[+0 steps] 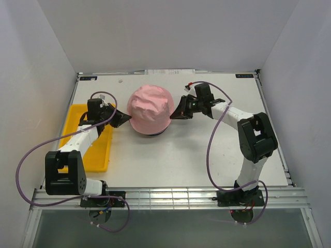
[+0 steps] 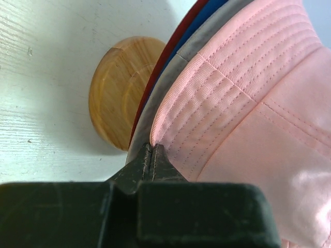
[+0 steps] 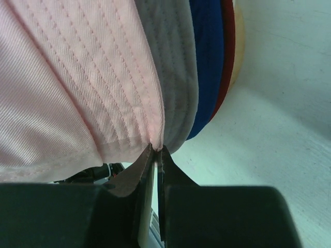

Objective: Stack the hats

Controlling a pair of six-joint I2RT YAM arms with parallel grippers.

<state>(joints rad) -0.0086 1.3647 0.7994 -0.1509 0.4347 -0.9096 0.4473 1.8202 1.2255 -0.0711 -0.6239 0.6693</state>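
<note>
Top external: the pink hat (image 1: 150,109) caps the stack at mid-tabletop (image 1: 176,160), with a claw at each side of its brim.
It lies over the grey hat (image 3: 173,67), navy hat (image 3: 207,62) and dark red hat (image 3: 228,51) on the wooden stand (image 2: 116,88). The left claw (image 1: 124,118) and the right claw (image 1: 175,113) sit on opposite sides, equally near, each clenched on the brim's very edge. The yellow tray (image 1: 98,155) sits well apart, behind the left arm.

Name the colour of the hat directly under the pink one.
Grey hat, clearest in the right wrist view.
</note>
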